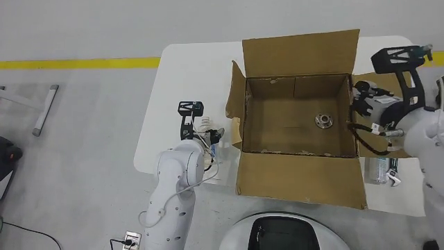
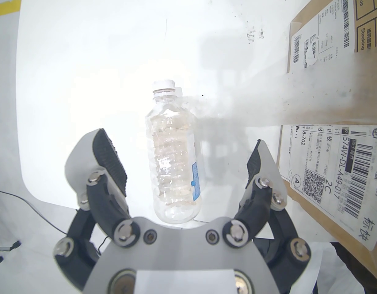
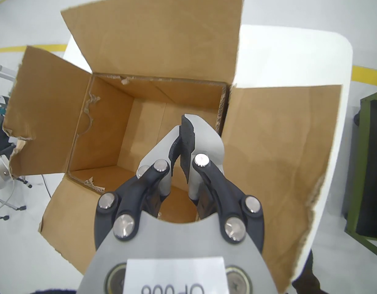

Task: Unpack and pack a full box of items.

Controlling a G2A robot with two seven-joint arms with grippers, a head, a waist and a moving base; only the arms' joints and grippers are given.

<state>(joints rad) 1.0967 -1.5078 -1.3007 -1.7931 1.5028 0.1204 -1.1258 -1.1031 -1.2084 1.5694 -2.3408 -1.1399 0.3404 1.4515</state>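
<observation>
An open cardboard box [image 1: 298, 173] stands in the middle of the white table [image 1: 187, 62], all flaps folded out. On its floor lies one small round object [image 1: 322, 119]. A clear plastic bottle [image 2: 173, 154] with a white cap lies on its side on the table beside the box's left side [image 2: 329, 166]. My left gripper [image 2: 188, 160] is open around the bottle, both pads apart from it; from above the bottle [image 1: 206, 122] shows at that arm's tip. My right gripper [image 3: 184, 137] is shut on nothing, held over the box's right wall [image 1: 350, 111] above the box interior [image 3: 139, 130].
A second clear bottle [image 1: 378, 170] lies on the table by the box's right flap. The table's rounded left edge [image 2: 26, 160] is close behind the left gripper. A green frame [image 3: 369, 166] stands on the floor beyond the table.
</observation>
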